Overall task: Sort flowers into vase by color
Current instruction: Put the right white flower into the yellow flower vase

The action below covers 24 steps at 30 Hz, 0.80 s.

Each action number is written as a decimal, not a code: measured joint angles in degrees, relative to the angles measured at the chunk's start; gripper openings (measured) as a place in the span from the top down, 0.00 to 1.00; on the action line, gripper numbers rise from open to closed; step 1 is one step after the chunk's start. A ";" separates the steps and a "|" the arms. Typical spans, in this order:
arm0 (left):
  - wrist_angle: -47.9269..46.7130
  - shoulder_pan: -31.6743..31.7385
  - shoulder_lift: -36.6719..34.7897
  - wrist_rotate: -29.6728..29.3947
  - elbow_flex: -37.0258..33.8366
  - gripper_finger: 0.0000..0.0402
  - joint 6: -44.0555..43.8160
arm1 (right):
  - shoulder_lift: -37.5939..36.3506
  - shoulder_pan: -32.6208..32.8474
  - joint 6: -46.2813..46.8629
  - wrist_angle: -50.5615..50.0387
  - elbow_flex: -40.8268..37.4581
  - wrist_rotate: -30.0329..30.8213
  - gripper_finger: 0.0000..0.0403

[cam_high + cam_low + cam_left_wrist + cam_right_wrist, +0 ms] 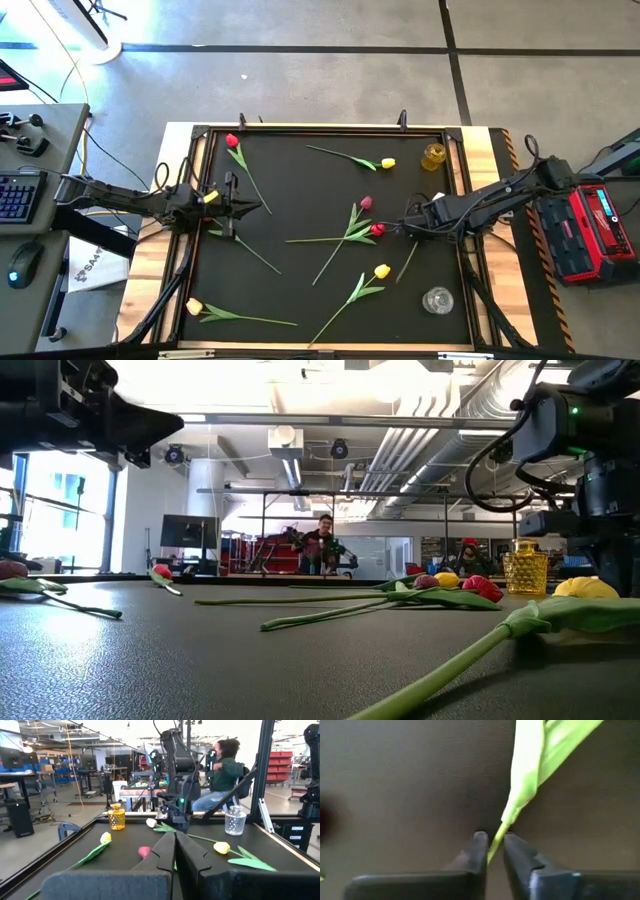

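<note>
Several tulips lie flat on the black mat (pixel 300 170): red (pixel 232 141), yellow (pixel 388 162), dark red (pixel 366 203), red (pixel 377 229), yellow (pixel 381 271) and pale yellow (pixel 194 306). A cream tulip (pixel 151 822) lies under my right gripper (pixel 408 228), which points down and is slightly open around its stem. The arm hides the cream head in the high view. A yellow glass vase (pixel 433 156) stands at the far right and a clear one (pixel 437 300) at the near right. My left gripper (pixel 262 208) hovers level over the mat's left side, shut and holding nothing. My right gripper has the cream tulip's thin stem (pixel 495 845) between its two fingertips, just below where a leaf (pixel 527 765) joins it. The fingers come from above, pointing down, one on each side of the stem. The stem's free end (pixel 400 277) lies on the mat.
A raised black frame (pixel 460 200) and wooden border surround the mat. A red box (pixel 590 225) sits beside the right arm. In the left wrist view a person (pixel 225 770) sits beyond the table's right side. Open mat lies between the scattered stems at the centre.
</note>
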 joint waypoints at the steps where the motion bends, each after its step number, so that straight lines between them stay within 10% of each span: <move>1: -0.31 0.00 0.00 0.00 0.00 1.00 -0.03 | 0.00 0.14 -0.66 0.15 -0.01 0.05 0.96; 11: -1.09 -0.02 0.00 -1.20 0.00 1.00 0.45 | 0.30 2.14 -4.88 -2.18 5.75 4.29 0.99; 24: -0.16 -0.02 0.01 -1.29 0.00 0.99 1.01 | 0.15 5.12 -10.48 -15.55 20.38 34.64 1.00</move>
